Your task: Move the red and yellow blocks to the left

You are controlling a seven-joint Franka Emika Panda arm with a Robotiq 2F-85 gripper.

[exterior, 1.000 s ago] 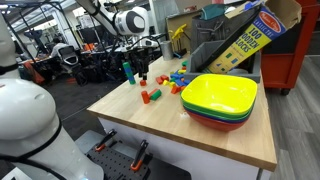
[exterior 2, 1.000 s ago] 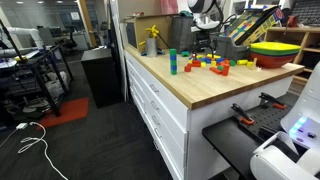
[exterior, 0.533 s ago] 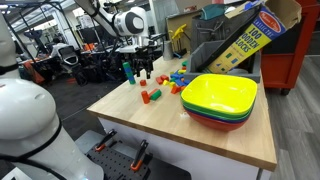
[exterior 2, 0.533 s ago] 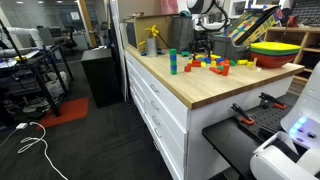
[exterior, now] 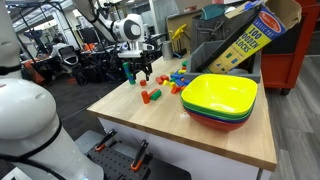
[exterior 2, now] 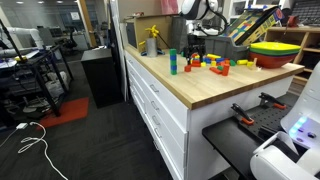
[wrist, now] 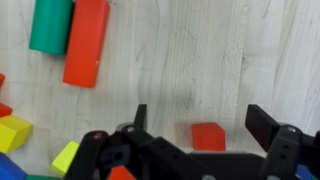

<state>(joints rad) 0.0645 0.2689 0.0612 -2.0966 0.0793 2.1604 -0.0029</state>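
Observation:
In the wrist view my gripper [wrist: 203,125] is open, its two dark fingers standing on either side of a small red block [wrist: 208,136] that lies on the wooden tabletop between them, untouched. Small yellow blocks [wrist: 14,132] lie at the lower left edge of that view, apart from the fingers. In both exterior views the gripper [exterior: 137,67] [exterior 2: 196,52] hangs low over the cluster of coloured blocks [exterior 2: 215,65] on the table.
A long red piece [wrist: 87,42] and a green piece [wrist: 52,25] lie at the wrist view's upper left. Stacked plastic bowls [exterior: 220,98] stand near the blocks, with a toy-block box [exterior: 245,40] behind. An upright green-blue stack of blocks [exterior 2: 172,62] stands by the table edge.
The arm has shifted sideways and lowered over the block cluster. The blocks have not moved.

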